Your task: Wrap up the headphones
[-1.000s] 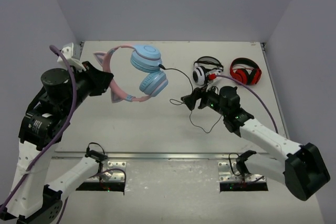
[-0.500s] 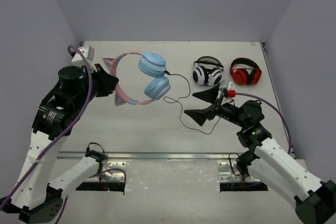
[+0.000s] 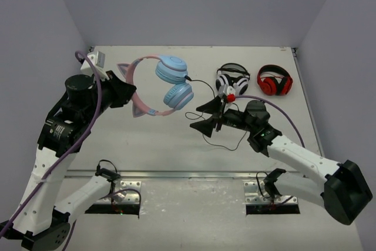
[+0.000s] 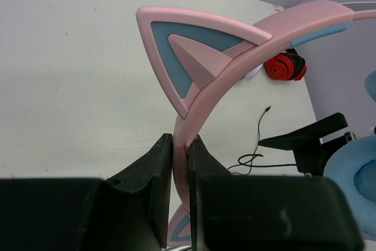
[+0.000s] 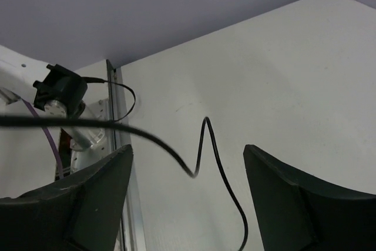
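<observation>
Left gripper: jaws narrow, pinched on the pink headband just below one cat ear; in the wrist view the band filled the gap between my fingers.
Headphones with pink cat-ear headband and light blue ear cups: held in my left jaws above the left half of the white table, the two cups on the side toward my right arm.
Thin black cable: ran from the ear cups down to the table, with loose loops lying near my right gripper.
Right gripper: jaws spread wide, gripping nothing, fingers pointed toward the ear cups.
Right wrist view: the cable crossed the open gap between my fingers; whether it touched either one I could not tell.
White-and-black headphones: on the table at the far right, beyond my right gripper.
Red-and-black headphones: just beside the white pair, nearer the right wall.
</observation>
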### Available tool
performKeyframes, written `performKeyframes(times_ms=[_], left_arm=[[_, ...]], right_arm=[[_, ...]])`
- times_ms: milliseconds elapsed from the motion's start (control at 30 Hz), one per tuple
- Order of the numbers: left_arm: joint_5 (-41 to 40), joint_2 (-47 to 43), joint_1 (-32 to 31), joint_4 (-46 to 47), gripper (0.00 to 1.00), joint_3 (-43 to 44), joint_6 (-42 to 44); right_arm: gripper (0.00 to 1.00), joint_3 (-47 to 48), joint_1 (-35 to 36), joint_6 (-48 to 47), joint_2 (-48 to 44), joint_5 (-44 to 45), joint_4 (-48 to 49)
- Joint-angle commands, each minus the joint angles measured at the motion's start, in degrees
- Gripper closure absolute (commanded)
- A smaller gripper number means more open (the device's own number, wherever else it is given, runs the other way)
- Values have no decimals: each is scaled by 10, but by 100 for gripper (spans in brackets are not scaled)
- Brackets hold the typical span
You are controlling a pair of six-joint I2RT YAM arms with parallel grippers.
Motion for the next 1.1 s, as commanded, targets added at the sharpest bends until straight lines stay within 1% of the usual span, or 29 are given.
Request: performKeyframes(times_ms=[0, 33, 67, 100, 133, 167, 200, 233, 300, 400, 433, 467, 500, 533, 567, 600, 633, 667, 700, 733, 767, 800, 833, 867, 933, 967, 1000, 1033, 1067], left_arm=[[30, -12, -2, 77, 100, 11, -38], [31, -10, -2, 77, 100, 13, -37], [28, -10, -2, 77, 100, 13, -36], [26, -9, -2, 74, 100, 17, -35], [21, -8, -2, 71, 100, 18, -34], [18, -8, -2, 70, 100, 19, -33], [13, -8, -2, 69, 100, 19, -33], [5, -8, -2, 66, 100, 19, -32], [-42, -10, -2, 63, 100, 19, -33], [-106, -7, -2, 57, 100, 19, -33], [-143, -1, -2, 54, 100, 19, -29], [-166, 5, -2, 56, 100, 19, -24], [-194, 9, -2, 57, 100, 19, -24], [-257, 14, -2, 57, 100, 19, -13], [-289, 20, -2, 59, 100, 15, -6], [-319, 35, -2, 66, 100, 12, 21], [-366, 42, -2, 73, 99, 6, 37], [-379, 51, -1, 79, 100, -9, 55], [-384, 70, -2, 95, 100, -18, 73], [-365, 78, -2, 110, 100, -31, 119], [-323, 90, -2, 138, 100, -60, 164], [-322, 95, -3, 149, 100, -75, 177], [-289, 101, -4, 153, 100, -87, 183], [-271, 105, -8, 159, 100, -97, 190], [-223, 106, -22, 182, 100, -129, 204], [-208, 106, -41, 192, 100, -140, 212], [-194, 106, -53, 209, 100, -166, 229], [-173, 108, -67, 217, 100, -175, 236], [-165, 108, -100, 220, 100, -184, 244]], right_arm=[[26, 54, 20, -31, 35, 42, 63], [32, 54, 20, -27, 42, 46, 76], [40, 50, 20, -15, 46, 53, 89], [44, 41, 20, -9, 51, 71, 105], [51, 38, 20, -3, 52, 80, 132], [66, 36, 20, -2, 52, 95, 135], [78, 35, 20, -3, 52, 96, 136], [98, 33, 20, -5, 50, 100, 132], [99, 15, 20, -3, 42, 104, 135], [99, -21, 20, -10, 4, 126, 128], [99, -28, 20, -15, -22, 149, 106], [99, -35, 20, -28, -51, 173, 61], [99, -37, 20, -35, -51, 173, 35], [99, -35, 20, -46, -80, 212, 0], [99, -33, 20, -51, -98, 238, -33], [99, -32, 20, -58, -116, 264, -91], [99, -30, 20, -67, -152, 324, -116], [99, -26, 20, -75, -168, 352, -143], [99, -10, 20, -85, -182, 376, -191], [99, 4, 20, -108, -192, 395, -217], [99, 39, 20, -136, -203, 415, -264], [99, 58, 20, -136, -203, 414, -284], [99, 79, 20, -167, -193, 401, -303], [99, 98, 20, -179, -184, 392, -320], [99, 166, 20, -216, -156, 363, -378], [99, 216, 20, -229, -120, 346, -402], [99, 236, 20, -237, -101, 301, -446], [99, 257, 20, -253, -83, 280, -466], [99, 287, 20, -260, -65, 264, -483]])
